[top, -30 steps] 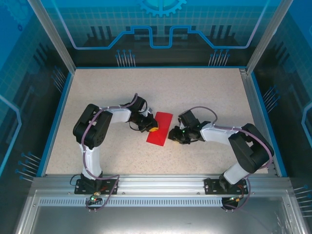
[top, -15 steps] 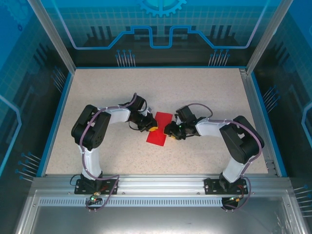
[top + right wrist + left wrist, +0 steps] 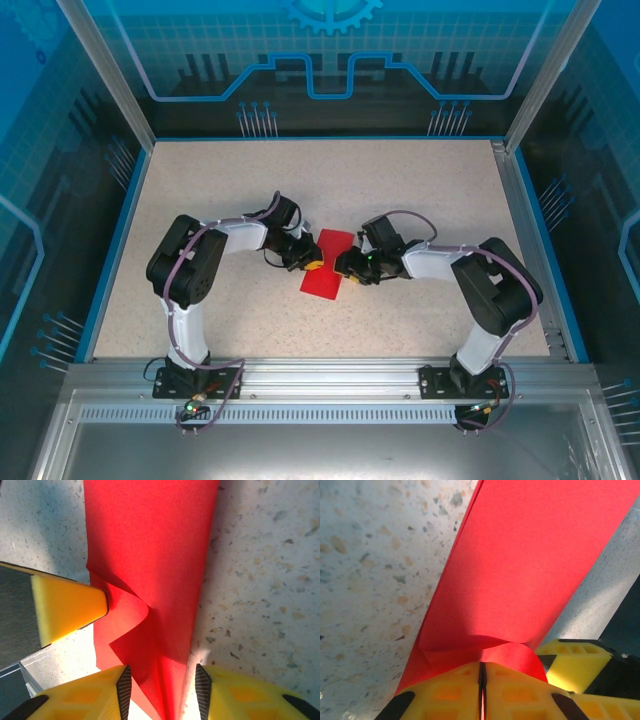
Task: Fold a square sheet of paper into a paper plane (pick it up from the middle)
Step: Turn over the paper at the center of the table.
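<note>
Silver rail [image 3: 320,375] along the near edge carries both arm bases. From it the left arm [image 3: 185,265] and the right arm [image 3: 495,290] bend inward toward the middle of the speckled tabletop [image 3: 400,190]. Their tips meet there at the red sheet of paper [image 3: 330,250], which lies folded into a narrow, slanted rectangle with its near end toward the rail.

The left pincer [image 3: 312,264] sits at the sheet's left long edge. Its wrist view shows the yellow fingers [image 3: 445,690] pressed together, clenched on a small lifted curl of that edge, while the rest of the paper stretches away flat on the tabletop.

The right pincer [image 3: 345,270] is at the opposite long edge. In its wrist view its two yellow fingers [image 3: 240,690] stand apart, released, and the paper lies across the gap between them. The left pincer's finger shows at the side, touching the buckled paper.

Beyond the sheet the tabletop runs to a blue rim [image 3: 320,138] and a blue patterned back panel [image 3: 320,60].
</note>
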Motion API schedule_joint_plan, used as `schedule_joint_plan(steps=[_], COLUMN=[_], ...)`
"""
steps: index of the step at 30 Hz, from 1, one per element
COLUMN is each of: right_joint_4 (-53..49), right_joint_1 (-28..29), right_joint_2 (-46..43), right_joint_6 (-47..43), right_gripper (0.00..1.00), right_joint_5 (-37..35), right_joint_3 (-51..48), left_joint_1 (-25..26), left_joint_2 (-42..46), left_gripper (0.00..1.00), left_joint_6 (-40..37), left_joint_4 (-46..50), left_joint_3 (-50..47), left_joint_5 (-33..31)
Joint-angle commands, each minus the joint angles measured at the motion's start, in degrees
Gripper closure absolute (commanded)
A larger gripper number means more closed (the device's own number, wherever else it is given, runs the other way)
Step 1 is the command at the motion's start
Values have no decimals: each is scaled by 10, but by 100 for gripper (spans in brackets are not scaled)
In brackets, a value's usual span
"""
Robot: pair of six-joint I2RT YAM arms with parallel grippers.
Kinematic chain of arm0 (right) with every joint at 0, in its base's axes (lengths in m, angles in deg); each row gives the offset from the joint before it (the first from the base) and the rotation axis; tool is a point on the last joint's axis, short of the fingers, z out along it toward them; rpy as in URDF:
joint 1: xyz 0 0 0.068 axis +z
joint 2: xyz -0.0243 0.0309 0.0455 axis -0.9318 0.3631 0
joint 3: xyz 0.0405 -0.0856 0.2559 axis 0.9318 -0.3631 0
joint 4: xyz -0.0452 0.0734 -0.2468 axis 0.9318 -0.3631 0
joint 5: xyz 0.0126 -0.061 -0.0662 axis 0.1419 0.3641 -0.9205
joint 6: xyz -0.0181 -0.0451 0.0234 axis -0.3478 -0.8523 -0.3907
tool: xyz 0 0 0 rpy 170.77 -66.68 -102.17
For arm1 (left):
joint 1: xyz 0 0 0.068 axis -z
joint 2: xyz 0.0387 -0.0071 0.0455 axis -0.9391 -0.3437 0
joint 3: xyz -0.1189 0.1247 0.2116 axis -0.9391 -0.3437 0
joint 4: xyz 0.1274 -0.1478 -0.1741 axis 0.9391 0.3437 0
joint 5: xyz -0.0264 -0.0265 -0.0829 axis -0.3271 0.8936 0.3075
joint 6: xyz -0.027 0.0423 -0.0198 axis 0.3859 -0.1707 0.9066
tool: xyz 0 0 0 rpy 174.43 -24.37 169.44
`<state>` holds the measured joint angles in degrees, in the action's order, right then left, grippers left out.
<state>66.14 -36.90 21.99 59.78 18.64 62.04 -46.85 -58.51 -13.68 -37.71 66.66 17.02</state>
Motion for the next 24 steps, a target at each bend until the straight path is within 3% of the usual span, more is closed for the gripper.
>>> schedule_joint_plan(steps=[1,10,19,24], right_joint_4=[9,36,14,15], right_joint_1=[-6,-4,10,12], right_joint_2=[-21,5,-27,-1], right_joint_6=[-2,2,-15,-2], right_gripper=[53,44,32,31], right_joint_5=[-3,22,-19,-26], right_joint_3=[-11,-4,-4,-1], left_joint_1=[-1,-1,-2,-2], left_joint_2=[3,0,-1,-2], left_gripper=[88,88,89,89], left_joint_6=[4,1,3,0], left_joint_4=[14,16,12,15], left_joint_3=[7,9,6,6], left_joint_5=[-6,-5,-6,-5])
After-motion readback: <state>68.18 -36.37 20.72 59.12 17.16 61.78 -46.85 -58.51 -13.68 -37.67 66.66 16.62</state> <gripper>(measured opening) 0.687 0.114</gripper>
